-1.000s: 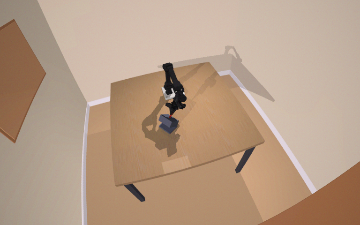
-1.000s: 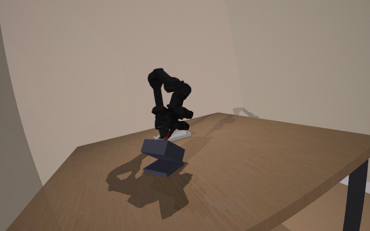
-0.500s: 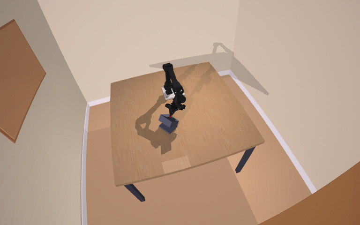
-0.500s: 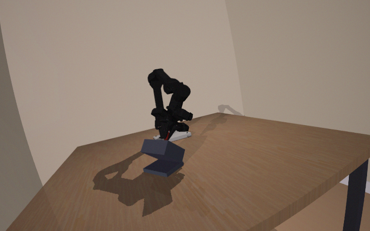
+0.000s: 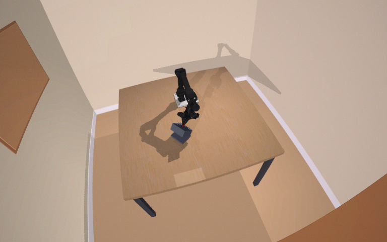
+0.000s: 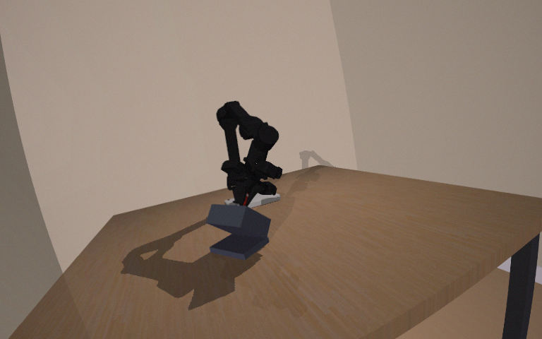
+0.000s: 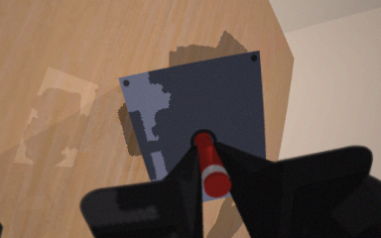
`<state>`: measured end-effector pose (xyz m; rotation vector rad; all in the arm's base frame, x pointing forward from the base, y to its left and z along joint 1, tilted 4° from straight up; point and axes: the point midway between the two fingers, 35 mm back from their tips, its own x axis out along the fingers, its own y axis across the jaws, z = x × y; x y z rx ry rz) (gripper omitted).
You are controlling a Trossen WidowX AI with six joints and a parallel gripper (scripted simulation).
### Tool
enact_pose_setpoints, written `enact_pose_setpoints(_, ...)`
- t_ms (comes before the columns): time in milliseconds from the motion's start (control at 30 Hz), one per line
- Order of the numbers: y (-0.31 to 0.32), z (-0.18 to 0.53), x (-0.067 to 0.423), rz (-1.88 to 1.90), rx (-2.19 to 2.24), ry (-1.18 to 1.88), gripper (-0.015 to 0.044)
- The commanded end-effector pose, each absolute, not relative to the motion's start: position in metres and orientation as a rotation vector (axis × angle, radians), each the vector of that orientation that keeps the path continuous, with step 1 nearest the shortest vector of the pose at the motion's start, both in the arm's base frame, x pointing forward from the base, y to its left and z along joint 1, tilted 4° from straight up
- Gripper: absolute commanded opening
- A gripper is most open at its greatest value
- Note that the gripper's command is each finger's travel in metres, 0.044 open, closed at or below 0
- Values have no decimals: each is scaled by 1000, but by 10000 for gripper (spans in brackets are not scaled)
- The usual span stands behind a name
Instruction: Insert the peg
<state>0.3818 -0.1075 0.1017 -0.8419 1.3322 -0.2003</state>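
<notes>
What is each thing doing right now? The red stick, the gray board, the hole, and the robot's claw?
Red peg: held in the gripper, far end inside the hole, near end sticking out.
Hole: filled by the peg's end; its depth is hidden.
Sloped panel: tilted on the table, partly in shadow.
Gripper: shut on the peg, not yet let go.

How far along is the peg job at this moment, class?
Done: the red peg is picked up and its far end sits in the hole of the sloped panel. In hand: the tool is shut on the peg, pushing. Left: seat it fully, release, retreat.
</notes>
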Motion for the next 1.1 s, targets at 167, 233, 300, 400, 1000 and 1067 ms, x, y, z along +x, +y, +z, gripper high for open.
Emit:
enact_pose_setpoints(167, -107, 102, 382, -201, -842, 1332, 26)
enact_pose_setpoints(233, -107, 102, 382, -201, -842, 1332, 79)
enact_pose_setpoints(300, -107, 102, 382, -201, -842, 1332, 131)
enact_pose_setpoints(400, -107, 102, 382, -201, -842, 1332, 210)
enact_pose_setpoints(1000, -91, 121, 378, -194, -841, 1335, 440)
enact_pose_setpoints(1067, -88, 124, 377, -192, -841, 1335, 440)
